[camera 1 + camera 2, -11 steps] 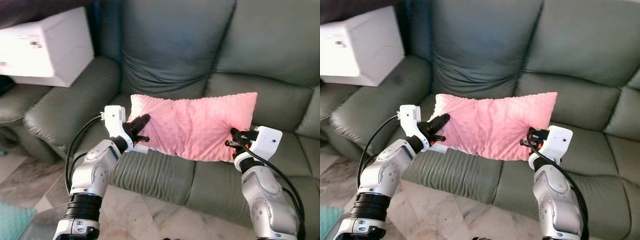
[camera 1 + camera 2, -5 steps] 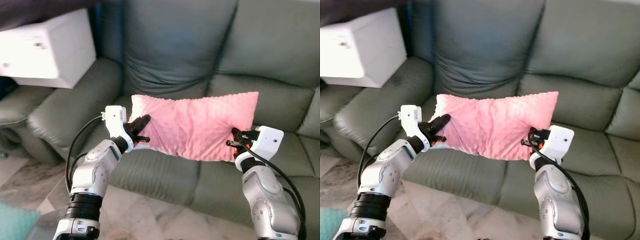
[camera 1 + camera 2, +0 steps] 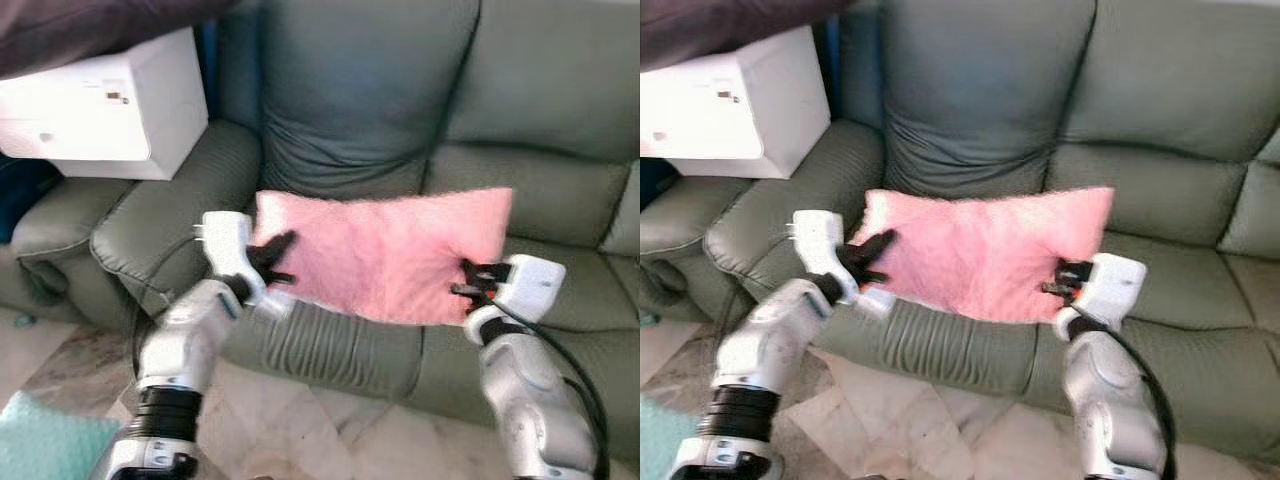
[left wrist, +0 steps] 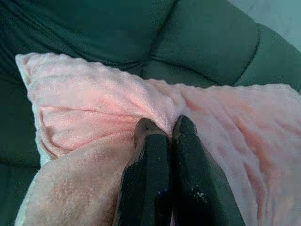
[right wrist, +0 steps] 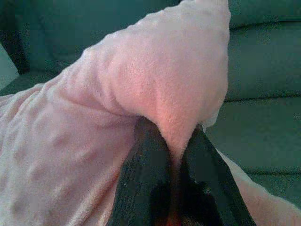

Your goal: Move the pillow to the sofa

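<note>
A white box [image 3: 105, 110] sits on the armrest to my left, a teal mat [image 3: 45, 440] lying on the marble floor [image 3: 330, 430] below.

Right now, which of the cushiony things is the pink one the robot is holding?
The pink pillow, pinched by the left gripper and right gripper. The sofa's own cushions are grey-green.

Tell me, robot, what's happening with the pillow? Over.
Left gripper and right gripper both shut on pillow, one at each end. Pillow held over sofa seat. Nothing in the way.
</note>
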Available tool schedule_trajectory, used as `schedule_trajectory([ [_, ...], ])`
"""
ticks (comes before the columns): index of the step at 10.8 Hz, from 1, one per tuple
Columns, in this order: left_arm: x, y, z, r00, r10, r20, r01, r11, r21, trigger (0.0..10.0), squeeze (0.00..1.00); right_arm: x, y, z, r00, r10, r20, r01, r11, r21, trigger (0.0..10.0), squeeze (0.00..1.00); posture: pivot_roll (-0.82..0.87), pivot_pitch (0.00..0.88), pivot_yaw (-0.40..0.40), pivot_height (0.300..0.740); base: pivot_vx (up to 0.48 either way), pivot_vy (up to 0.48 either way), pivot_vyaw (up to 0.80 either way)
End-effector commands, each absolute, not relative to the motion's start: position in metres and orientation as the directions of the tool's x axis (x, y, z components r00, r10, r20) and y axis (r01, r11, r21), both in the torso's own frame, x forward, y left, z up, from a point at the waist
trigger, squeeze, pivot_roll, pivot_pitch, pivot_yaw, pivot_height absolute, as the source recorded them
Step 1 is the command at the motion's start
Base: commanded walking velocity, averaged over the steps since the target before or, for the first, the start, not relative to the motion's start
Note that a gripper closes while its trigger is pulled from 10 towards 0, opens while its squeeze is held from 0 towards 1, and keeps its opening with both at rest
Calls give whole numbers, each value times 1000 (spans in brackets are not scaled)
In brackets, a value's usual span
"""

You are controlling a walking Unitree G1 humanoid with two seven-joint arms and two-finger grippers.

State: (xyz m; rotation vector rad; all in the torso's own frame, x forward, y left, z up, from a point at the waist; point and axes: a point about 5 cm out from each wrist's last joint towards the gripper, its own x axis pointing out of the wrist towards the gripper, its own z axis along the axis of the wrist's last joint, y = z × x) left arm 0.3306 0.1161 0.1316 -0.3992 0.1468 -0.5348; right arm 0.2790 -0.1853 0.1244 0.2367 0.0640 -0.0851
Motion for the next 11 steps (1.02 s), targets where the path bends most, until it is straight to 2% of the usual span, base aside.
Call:
schedule_trajectory([
  [1, 331, 117, 134, 850, -526, -38, 469, 787, -400, 10000, 0, 280, -184, 130, 996, -77, -49, 86, 969, 231, 10000, 0, -161, 107, -19, 740, 0, 480, 0],
  [5, 331, 116, 134, 847, -530, -36, 478, 789, -388, 10000, 0, 280, -184, 130, 996, -78, -48, 87, 969, 231, 10000, 0, -161, 108, -18, 740, 0, 480, 0],
  [11, 329, 116, 139, 827, -562, -5, 529, 782, -329, 10000, 0, 282, -181, 129, 996, -75, -46, 84, 968, 238, 10000, 0, -155, 104, -10, 740, 0, 0, 0],
])
